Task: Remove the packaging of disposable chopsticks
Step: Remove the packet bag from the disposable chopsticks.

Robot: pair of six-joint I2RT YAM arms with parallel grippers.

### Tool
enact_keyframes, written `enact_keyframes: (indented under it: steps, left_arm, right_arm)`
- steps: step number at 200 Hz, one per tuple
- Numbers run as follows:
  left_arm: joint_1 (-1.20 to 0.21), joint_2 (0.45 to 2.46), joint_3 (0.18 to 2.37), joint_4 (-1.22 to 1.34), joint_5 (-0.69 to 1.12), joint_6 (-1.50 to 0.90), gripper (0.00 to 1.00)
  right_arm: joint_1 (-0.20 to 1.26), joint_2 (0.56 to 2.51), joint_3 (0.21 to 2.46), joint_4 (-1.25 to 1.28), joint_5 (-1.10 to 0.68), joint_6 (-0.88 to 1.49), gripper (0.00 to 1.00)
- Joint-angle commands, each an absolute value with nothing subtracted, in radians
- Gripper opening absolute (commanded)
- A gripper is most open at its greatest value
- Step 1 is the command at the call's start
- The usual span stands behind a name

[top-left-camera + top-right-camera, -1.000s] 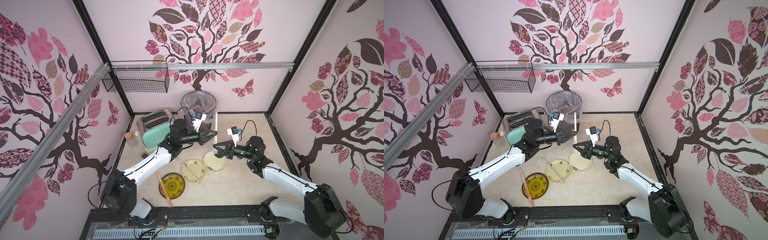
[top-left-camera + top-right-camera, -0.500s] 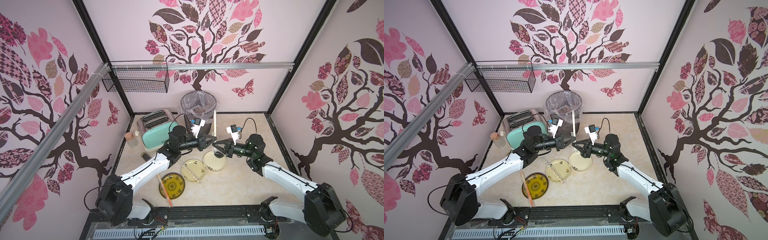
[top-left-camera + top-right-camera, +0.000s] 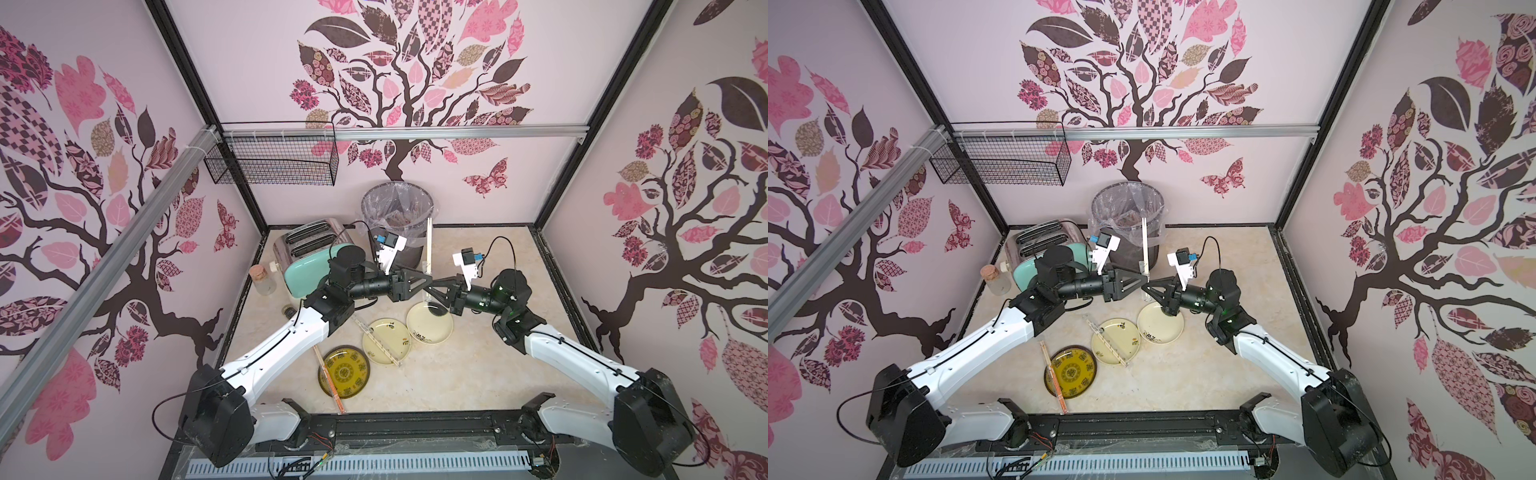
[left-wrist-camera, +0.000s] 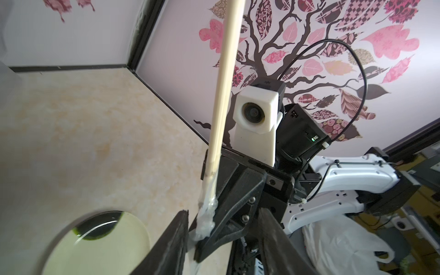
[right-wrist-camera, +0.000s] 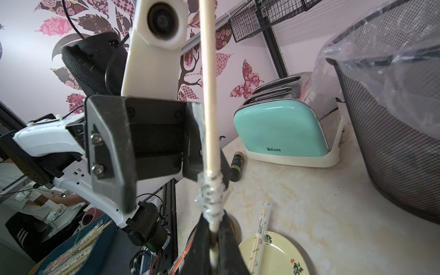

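You are seeing the left gripper [image 5: 154,147] letting go: a second ago its jaws were nearly together at the upright pair, and now they are standing spread wide, with the disposable chopsticks [image 5: 209,95] rising just beside one finger; whether they are touching it, you cannot tell. The right gripper [image 5: 212,228] is pinching the pair's lower end, holding it upright above the empty cream plate [image 3: 430,332] and in front of the waste bin [image 3: 397,208]. The clear sleeve [image 5: 210,195] is sitting crumpled into a wad just above the right gripper's fingertips, and the wood above it is showing bare. So the wrapper is looking pushed down but not yet off, and the pinch is probably blocking its way out. You are likely needing the left gripper to take the bare upper part so the right can free the wad. Two more pairs are lying wrapped: one on the other cream plate [image 3: 380,340], and the orange-red sleeve [image 3: 328,382] on the dark patterned plate [image 3: 347,372].
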State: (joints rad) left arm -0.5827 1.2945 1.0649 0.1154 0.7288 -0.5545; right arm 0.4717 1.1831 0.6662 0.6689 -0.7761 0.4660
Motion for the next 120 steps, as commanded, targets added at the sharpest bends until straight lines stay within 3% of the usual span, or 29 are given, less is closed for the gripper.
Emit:
enact_keyframes:
  steps: [1,50,120]
  left_arm:
    - [-0.545,1.268,1.137,0.048,0.783,-0.514,0.62]
    - [-0.521,1.315,1.228,-0.004,0.806,-0.478,0.64]
    - [-0.520,1.391,1.310,0.013,0.844,-0.487,0.43]
  right_arm:
    - [0.485,1.169,0.664,0.662,-0.751,0.430,0.00]
    - [0.508,1.175,0.660,0.660,-0.767,0.416,0.00]
    - [0.518,1.180,0.661,0.658,-0.788,0.413,0.00]
